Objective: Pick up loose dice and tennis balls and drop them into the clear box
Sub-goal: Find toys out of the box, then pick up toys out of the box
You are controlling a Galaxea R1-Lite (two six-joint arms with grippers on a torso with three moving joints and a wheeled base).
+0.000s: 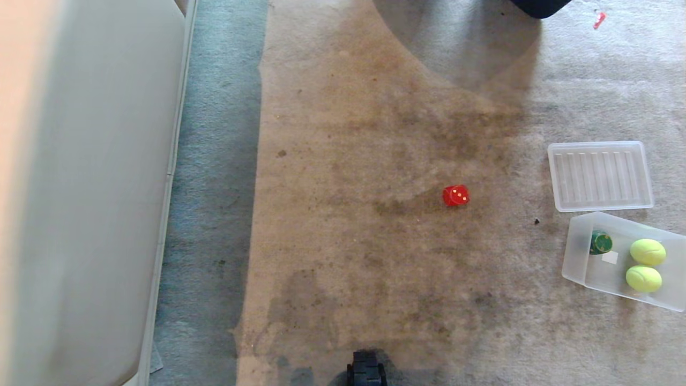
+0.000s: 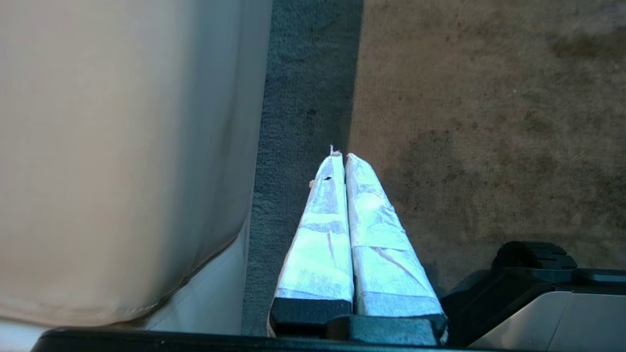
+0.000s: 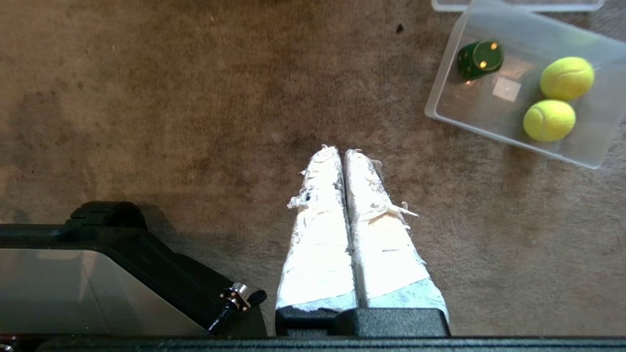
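Observation:
A red die (image 1: 456, 195) lies loose on the stained carpet near the middle of the head view. The clear box (image 1: 576, 252) (image 3: 442, 98) sits at the right, holding a green die (image 1: 601, 242) (image 3: 480, 59) and two tennis balls (image 1: 647, 251) (image 1: 643, 278) (image 3: 567, 77) (image 3: 548, 120). My right gripper (image 3: 341, 151) hangs shut and empty over bare carpet, well short of the box. Shut and empty too, my left gripper (image 2: 340, 156) hangs over the carpet's edge beside a pale sofa. Neither gripper shows in the head view.
The flat ribbed lid (image 1: 600, 176) lies just beyond the box. A pale sofa (image 1: 91, 187) (image 2: 122, 146) fills the left side. My base (image 1: 366, 370) (image 3: 98, 274) shows at the near edge. A dark object (image 1: 538, 6) and a red scrap (image 1: 598, 20) lie far off.

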